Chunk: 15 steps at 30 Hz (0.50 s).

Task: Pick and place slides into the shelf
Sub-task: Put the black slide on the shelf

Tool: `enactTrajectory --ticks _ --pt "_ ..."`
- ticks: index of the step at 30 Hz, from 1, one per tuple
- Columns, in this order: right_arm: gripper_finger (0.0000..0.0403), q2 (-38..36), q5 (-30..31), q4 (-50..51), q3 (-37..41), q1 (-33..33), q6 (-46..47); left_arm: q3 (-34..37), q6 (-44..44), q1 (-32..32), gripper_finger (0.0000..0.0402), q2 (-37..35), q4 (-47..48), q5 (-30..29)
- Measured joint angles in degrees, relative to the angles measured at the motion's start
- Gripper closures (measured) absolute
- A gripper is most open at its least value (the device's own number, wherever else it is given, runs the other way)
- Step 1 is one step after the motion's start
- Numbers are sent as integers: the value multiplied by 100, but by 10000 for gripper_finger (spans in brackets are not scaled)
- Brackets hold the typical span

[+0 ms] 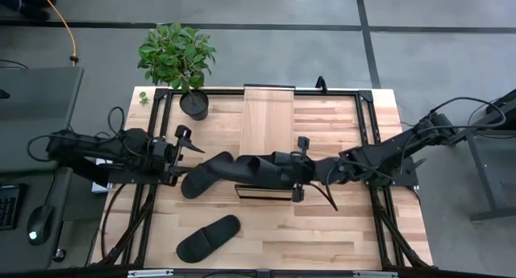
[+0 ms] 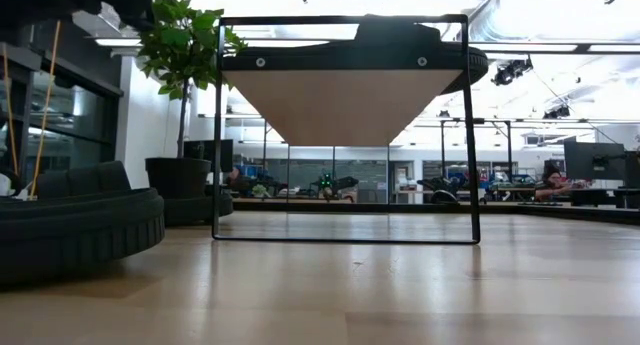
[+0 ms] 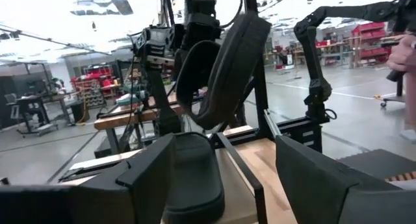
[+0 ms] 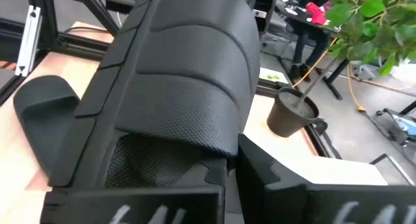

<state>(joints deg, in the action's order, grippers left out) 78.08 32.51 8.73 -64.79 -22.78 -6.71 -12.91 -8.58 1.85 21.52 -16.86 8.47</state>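
The shelf (image 1: 268, 117) stands mid-table, its wood plank running from far to near. My right gripper (image 1: 300, 172) is shut on one black slide (image 1: 270, 167), held crosswise above the shelf's near part; the left wrist view shows this slide (image 3: 224, 68) up in the air. A second slide (image 1: 208, 173) lies by the shelf's left side, just ahead of my open left gripper (image 1: 181, 145), whose fingers (image 3: 146, 178) stand apart from it (image 3: 192, 178). A third slide (image 1: 208, 238) lies flat on the table near the front edge. My right gripper holds the slide by its right-hand end (image 4: 185, 149), coming from the table's right side and slanting a little downward. The gripper's own body hides the place where the fingers meet it. The slide is lifted clear and reaches leftward across the shelf, tilted on its edge.
A potted plant (image 1: 181, 64) stands at the far left corner of the table, also in the right wrist view (image 4: 292, 113). Dark frame rails (image 1: 364, 125) run along the table's sides. In the low view the shelf frame (image 2: 470, 135) stands ahead, with a slide (image 2: 70, 230) at left.
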Motion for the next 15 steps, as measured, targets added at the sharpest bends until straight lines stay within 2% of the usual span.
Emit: enactTrajectory --ticks 4,10,15 --pt "403 0 -115 0 0 32 37 -63 0 0 160 425 -341 6" --pt "403 0 -131 0 0 30 67 -458 7 -11 162 1203 -363 9" --pt "403 0 -194 26 0 31 332 -792 -207 -316 167 1769 -357 54"
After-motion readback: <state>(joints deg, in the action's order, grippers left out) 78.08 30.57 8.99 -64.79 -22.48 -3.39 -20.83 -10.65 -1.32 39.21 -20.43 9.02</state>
